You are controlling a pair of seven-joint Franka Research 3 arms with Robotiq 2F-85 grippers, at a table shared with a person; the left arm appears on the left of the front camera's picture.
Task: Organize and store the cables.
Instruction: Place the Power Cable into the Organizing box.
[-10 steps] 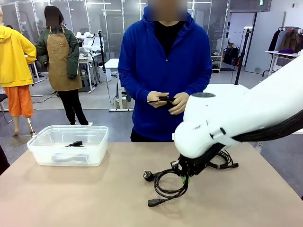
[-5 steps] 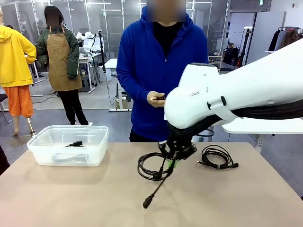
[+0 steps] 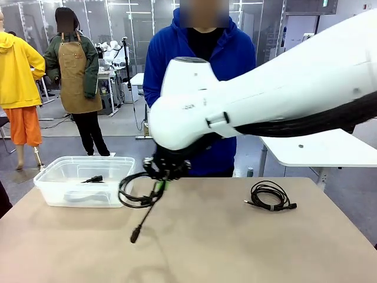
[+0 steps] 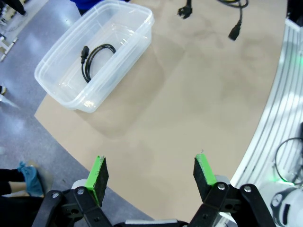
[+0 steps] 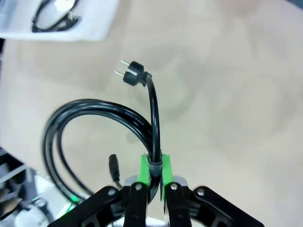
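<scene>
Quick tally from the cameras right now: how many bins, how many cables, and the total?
Clear bin: 1
Cables: 3 (bin cable, held cable in the right gripper, loose cable on the table)
Total: 4

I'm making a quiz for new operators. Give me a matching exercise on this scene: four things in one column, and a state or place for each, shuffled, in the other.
1. left gripper
2. right gripper
3. clear plastic bin
4. thin cable coil

a. lying on the table, untouched
b. shut on a power cable
c. open, holding nothing
d. contains one coiled cable

Pairs: 1-c, 2-b, 3-d, 4-a.
</scene>
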